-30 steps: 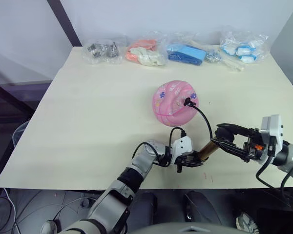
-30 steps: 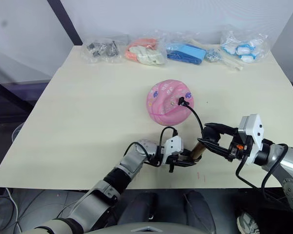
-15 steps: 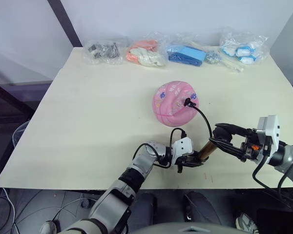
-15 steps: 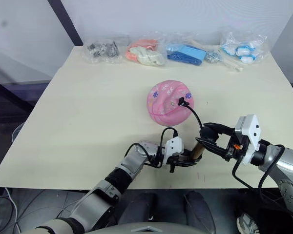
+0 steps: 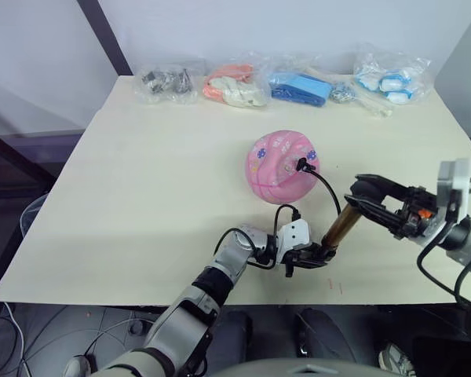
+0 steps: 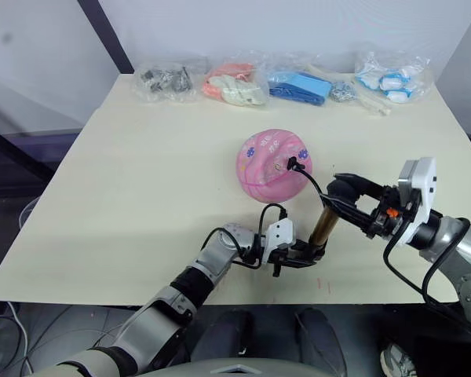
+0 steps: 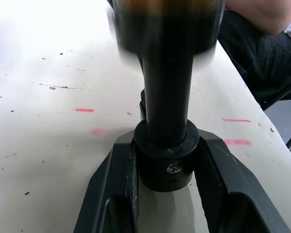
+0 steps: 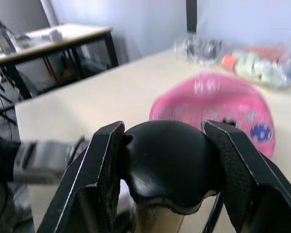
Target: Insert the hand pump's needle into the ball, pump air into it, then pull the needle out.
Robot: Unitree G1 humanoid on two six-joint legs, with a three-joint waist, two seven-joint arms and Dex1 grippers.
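1 hand pump near table's front edge, tilted; L gripper clamps its base cap, R gripper clamps the T-handle. 1 ball mid-table, needle in it via hose. 4 bags along far edge.

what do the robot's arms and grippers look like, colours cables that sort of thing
Both arms are silver-grey metal with dark joints. Each wrist carries a white boxy module, and looping black cables run along the forearms. The left gripper and right gripper each have two black, angular fingers. An orange mark shows near the right wrist.
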